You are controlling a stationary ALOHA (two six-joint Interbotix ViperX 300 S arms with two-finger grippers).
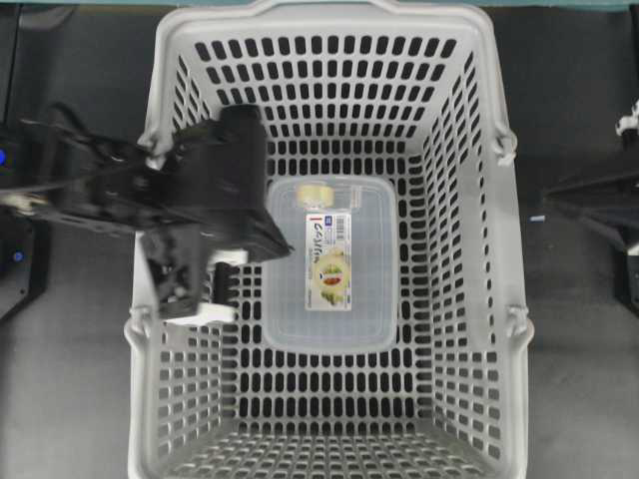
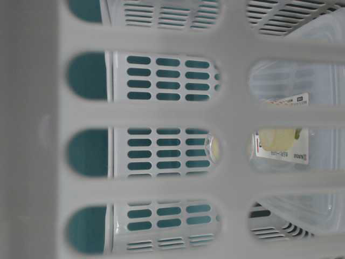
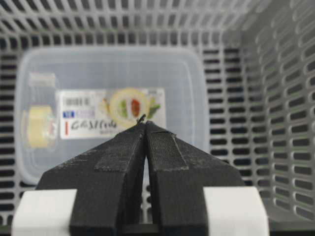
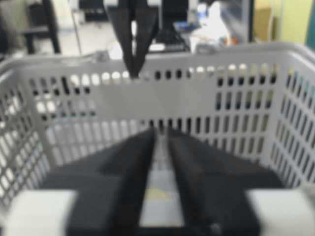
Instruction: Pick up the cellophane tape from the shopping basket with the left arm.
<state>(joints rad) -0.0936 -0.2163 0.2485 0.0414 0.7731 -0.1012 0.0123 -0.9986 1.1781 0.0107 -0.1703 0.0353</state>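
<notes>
The shopping basket (image 1: 329, 439) is filling most of the overhead view, and the left arm (image 1: 120, 190) is reaching in over its nine o'clock wall. The clear box (image 1: 334, 299) is lying on the basket floor at the centre. The cellophane tape (image 1: 321, 193) is sitting at the box's twelve o'clock end; whether it is inside or on top, I cannot tell.

The likely trouble: the box's slick plastic is crowding the small roll, so a descending claw may be striking the box or nudging the tape away, and the slotted walls are leaving little room.

The left claw (image 3: 145, 125) is showing its fingers pressed together, holding nothing, hovering above the label. The right claw (image 4: 158, 147) is standing slightly parted outside the basket, also carrying nothing.
</notes>
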